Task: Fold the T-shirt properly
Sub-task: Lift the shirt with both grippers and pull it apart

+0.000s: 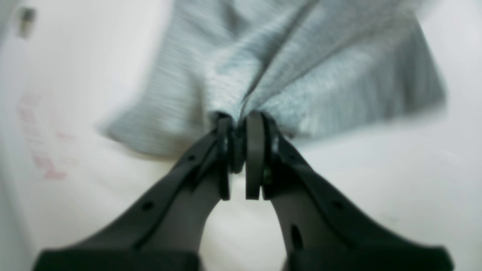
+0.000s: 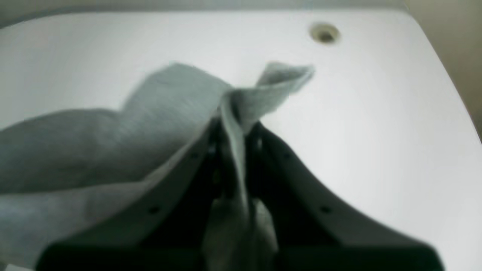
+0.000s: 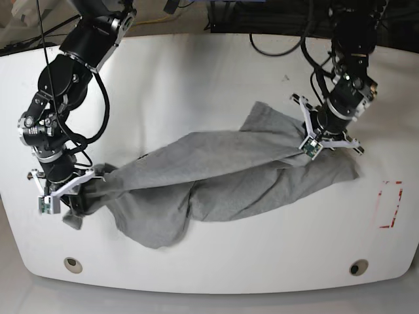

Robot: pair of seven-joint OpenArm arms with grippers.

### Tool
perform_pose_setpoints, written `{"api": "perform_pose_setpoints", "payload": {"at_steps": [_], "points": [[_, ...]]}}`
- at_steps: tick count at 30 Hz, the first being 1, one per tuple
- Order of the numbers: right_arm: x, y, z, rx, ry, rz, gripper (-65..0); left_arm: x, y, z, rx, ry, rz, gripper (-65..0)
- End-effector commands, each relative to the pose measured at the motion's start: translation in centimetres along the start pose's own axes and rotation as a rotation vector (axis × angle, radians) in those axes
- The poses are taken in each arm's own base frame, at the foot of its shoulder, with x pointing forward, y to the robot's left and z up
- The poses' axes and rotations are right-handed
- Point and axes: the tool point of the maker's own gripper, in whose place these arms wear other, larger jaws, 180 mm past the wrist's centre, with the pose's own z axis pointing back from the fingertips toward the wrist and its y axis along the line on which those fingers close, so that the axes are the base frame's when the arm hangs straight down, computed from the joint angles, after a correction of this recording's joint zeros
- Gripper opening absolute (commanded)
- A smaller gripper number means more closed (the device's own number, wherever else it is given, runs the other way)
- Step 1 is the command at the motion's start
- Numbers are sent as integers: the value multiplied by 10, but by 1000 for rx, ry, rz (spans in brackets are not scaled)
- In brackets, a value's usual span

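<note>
The heather-grey T-shirt [image 3: 216, 173] lies stretched and bunched across the middle of the white table [image 3: 196, 72]. My left gripper [image 1: 239, 130] is shut on a gathered fold of the T-shirt [image 1: 286, 67]; in the base view it [image 3: 321, 140] holds the shirt's right end. My right gripper [image 2: 233, 139] is shut on a fold of the T-shirt [image 2: 113, 131], with a cloth tip [image 2: 282, 81] sticking out past the jaws; in the base view it [image 3: 75, 196] holds the shirt's left end. The neck label is hidden.
A red rectangle mark [image 3: 389, 204] sits near the table's right edge. Round holes [image 3: 73, 264] [image 3: 357, 267] sit near the front corners; one shows in the right wrist view [image 2: 324, 33]. Cables [image 3: 275, 39] lie at the back edge.
</note>
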Motion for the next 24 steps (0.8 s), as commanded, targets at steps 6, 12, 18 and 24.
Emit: {"api": "perform_pose_setpoints", "payload": {"at_steps": [6,12,18,24], "points": [[62,11,-22,45,-119,8,-648,62,81,5,161,1,-130,-589],[109,8,-36,60,-188,-16,-648,108,144,27,323,15,-152,-590],[161,11,-35,72,-259,59,-648,131,183,51,440,52,-183,-590],[194,5,-17,38,-312,133,-648,137,206,68,509,88,-176,-590]]}}
